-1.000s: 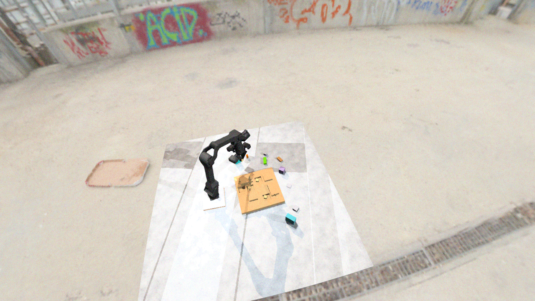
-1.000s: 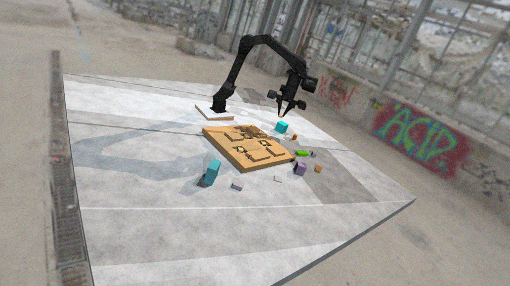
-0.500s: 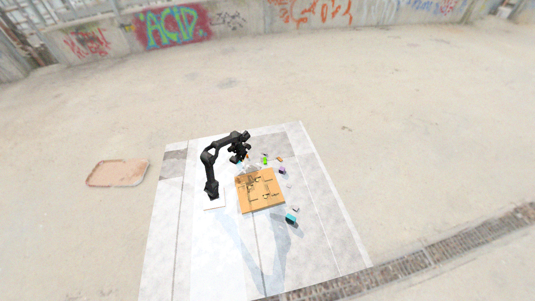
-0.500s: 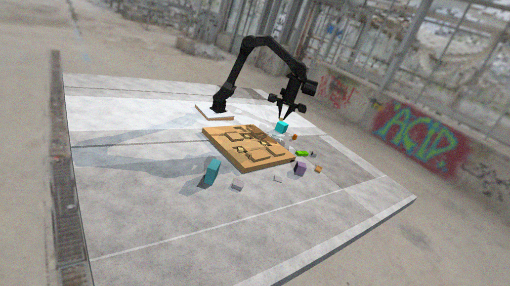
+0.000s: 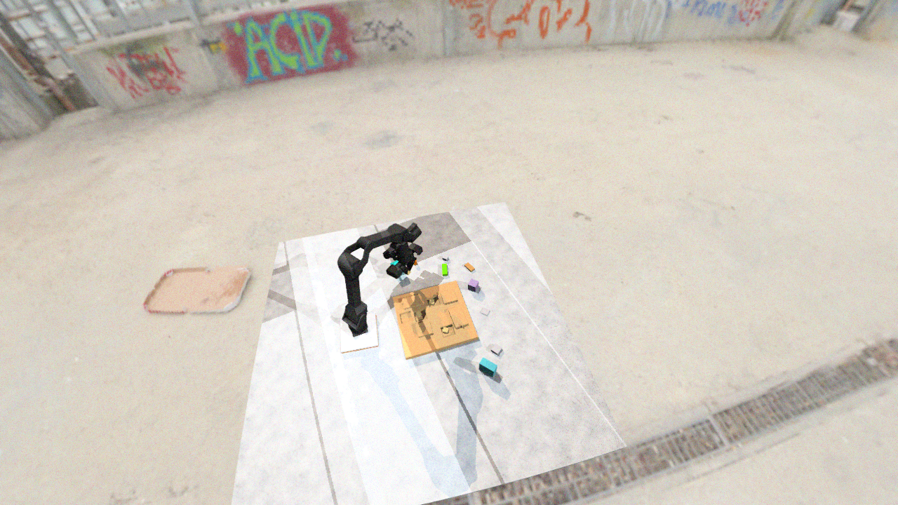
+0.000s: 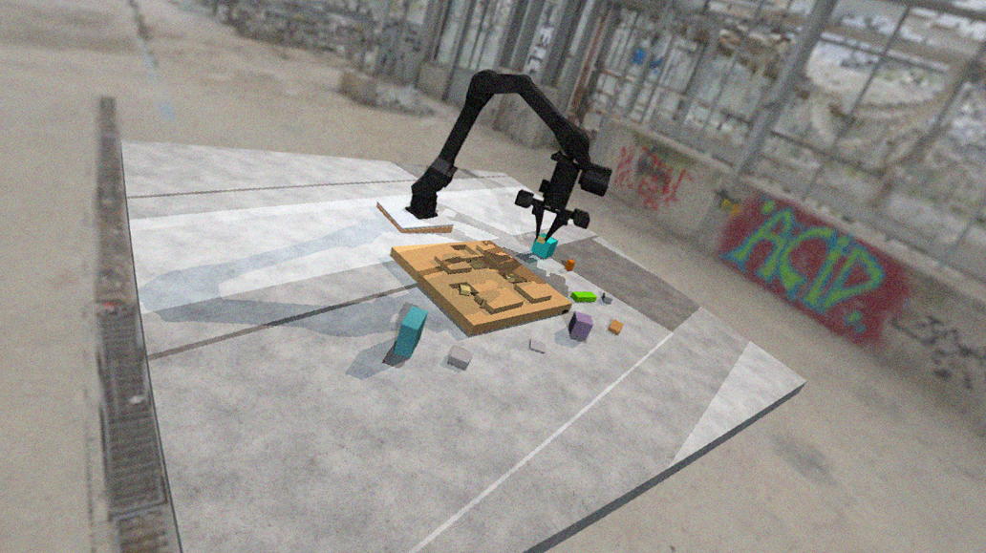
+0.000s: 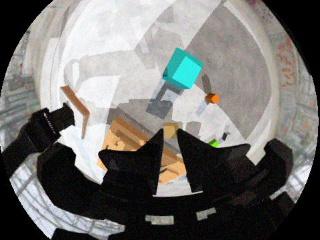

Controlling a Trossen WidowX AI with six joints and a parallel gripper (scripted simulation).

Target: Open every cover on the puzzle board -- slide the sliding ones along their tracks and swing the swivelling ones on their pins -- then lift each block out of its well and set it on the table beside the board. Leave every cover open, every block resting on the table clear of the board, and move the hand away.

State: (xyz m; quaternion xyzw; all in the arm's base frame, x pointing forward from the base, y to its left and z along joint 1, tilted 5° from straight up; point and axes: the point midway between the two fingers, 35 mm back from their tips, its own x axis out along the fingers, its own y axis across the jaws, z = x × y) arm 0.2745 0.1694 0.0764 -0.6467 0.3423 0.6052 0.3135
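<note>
My gripper is shut on a small tan block. It holds the block above the table, off the board's edge on the cyan cube's side. The wooden puzzle board lies flat, partly under the arm's shadow. One yellowish block sits in an uncovered well. Another block shows in a well near a raised cover. A second cover lies near the board's front corner. The shaded wells are too small and dark to tell.
A cyan cube and small orange block stand near the gripper. A green bar, purple cube, teal box and small grey pieces lie around the board.
</note>
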